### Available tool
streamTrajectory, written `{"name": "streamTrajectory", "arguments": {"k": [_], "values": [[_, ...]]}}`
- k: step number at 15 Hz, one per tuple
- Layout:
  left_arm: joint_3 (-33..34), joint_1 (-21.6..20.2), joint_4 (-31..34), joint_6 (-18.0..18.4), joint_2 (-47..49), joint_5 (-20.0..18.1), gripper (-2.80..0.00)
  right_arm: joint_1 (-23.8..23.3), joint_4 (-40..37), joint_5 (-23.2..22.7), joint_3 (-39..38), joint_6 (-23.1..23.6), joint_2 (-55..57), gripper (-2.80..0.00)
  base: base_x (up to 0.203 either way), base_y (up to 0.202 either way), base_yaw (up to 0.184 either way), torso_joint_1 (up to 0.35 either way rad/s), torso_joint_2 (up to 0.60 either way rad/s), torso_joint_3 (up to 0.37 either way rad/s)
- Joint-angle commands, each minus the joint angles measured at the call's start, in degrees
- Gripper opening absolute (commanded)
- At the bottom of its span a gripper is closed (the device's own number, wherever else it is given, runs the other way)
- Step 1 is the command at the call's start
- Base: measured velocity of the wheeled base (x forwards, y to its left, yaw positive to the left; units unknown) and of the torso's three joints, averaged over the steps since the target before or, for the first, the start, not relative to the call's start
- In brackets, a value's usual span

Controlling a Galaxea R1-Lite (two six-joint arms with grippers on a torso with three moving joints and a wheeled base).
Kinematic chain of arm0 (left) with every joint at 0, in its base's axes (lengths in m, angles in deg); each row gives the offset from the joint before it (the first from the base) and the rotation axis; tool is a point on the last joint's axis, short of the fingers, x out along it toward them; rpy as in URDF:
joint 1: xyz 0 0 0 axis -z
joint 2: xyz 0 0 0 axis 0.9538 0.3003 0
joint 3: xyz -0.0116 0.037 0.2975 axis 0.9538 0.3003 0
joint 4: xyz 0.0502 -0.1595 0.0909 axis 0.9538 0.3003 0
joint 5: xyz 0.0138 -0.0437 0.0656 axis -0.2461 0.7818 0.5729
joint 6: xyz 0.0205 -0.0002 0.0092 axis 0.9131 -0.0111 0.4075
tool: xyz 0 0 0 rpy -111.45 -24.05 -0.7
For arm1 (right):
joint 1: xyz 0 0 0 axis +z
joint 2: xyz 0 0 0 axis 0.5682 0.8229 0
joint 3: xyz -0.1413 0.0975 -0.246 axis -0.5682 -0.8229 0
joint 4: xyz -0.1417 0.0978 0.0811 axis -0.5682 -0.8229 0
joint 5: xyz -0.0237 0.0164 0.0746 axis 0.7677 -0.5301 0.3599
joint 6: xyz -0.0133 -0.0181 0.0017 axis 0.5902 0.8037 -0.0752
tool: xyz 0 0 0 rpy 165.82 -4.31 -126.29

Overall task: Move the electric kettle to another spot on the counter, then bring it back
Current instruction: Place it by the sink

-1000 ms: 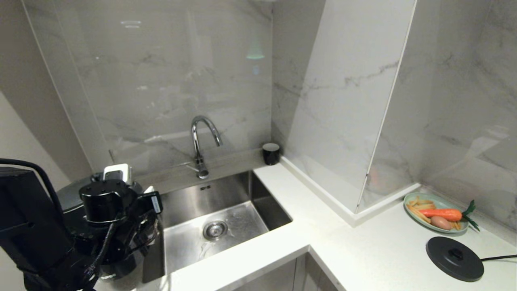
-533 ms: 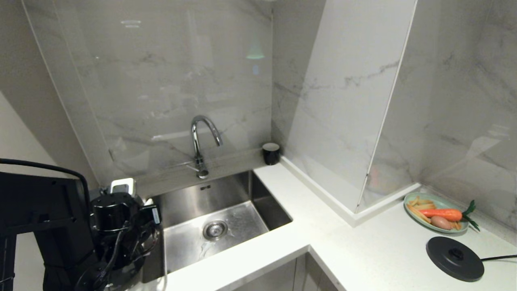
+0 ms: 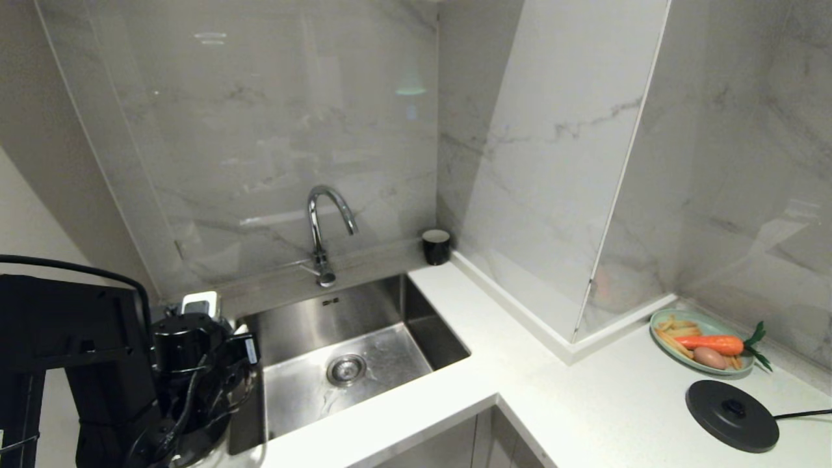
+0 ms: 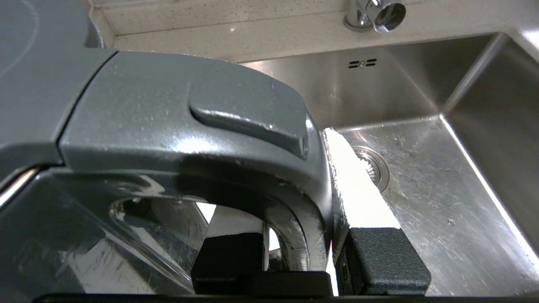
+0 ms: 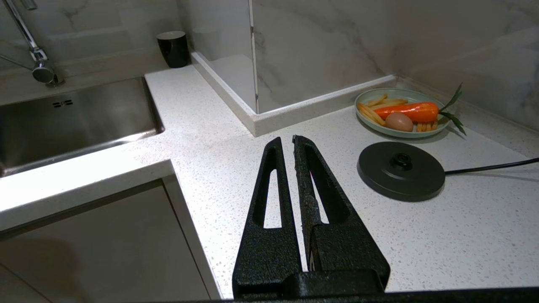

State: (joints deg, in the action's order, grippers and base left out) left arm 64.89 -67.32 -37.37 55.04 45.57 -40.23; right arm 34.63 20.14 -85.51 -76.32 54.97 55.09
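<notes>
Left hand (image 4: 303, 252), kettle (image 4: 181, 126), seemingly lower

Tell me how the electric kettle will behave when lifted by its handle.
Probably rigid: the electric kettle has a hard moulded handle. Its glossy surface may slip in the left tool. Held off-centre by that handle, it might tilt.

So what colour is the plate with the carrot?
Pale green plate, clearest in the right wrist view.

You see steel sink (image 3: 364, 364), curved tap (image 3: 323, 234), black cup (image 3: 436, 246) in corner, food plate (image 3: 702, 341) beside corded base disc (image 3: 731, 416).
</notes>
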Motion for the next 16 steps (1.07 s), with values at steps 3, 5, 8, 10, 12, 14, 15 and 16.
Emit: {"name": "streamTrajectory", "arguments": {"k": [3,5,8,10,12,14,15,16], "values": [[-1.0,-0.3,-0.4,-0.1,0.2,0.2,-2.80,0.0,0.0,0.0,0.0,0.0,0.0,-2.80,0.000,0.000,0.000,0.000,0.00,0.000],[-1.0,-0.5,-0.4,-0.1,0.2,0.2,-2.80,0.0,0.0,0.0,0.0,0.0,0.0,-2.80,0.000,0.000,0.000,0.000,0.00,0.000],[-1.0,-0.6,-0.4,-0.1,0.2,0.2,-1.76,0.0,0.0,0.0,0.0,0.0,0.0,-2.80,0.000,0.000,0.000,0.000,0.00,0.000],[-0.9,-0.6,-0.4,0.0,0.3,0.2,0.00,0.0,0.0,0.0,0.0,0.0,0.0,-2.80,0.000,0.000,0.000,0.000,0.00,0.000],[-0.9,-0.6,-0.4,0.0,0.3,0.2,0.00,0.0,0.0,0.0,0.0,0.0,0.0,-2.80,0.000,0.000,0.000,0.000,0.00,0.000],[-0.8,-0.6,-0.4,-0.1,0.3,0.2,0.00,0.0,0.0,0.0,0.0,0.0,0.0,-2.80,0.000,0.000,0.000,0.000,0.00,0.000],[-0.6,-0.6,-0.4,-0.1,0.1,0.2,0.00,0.0,0.0,0.0,0.0,0.0,0.0,-2.80,0.000,0.000,0.000,0.000,0.00,0.000],[0.1,-0.4,-0.4,-0.1,-0.1,0.2,0.00,0.0,0.0,0.0,0.0,0.0,0.0,-2.80,0.000,0.000,0.000,0.000,0.00,0.000]]}}
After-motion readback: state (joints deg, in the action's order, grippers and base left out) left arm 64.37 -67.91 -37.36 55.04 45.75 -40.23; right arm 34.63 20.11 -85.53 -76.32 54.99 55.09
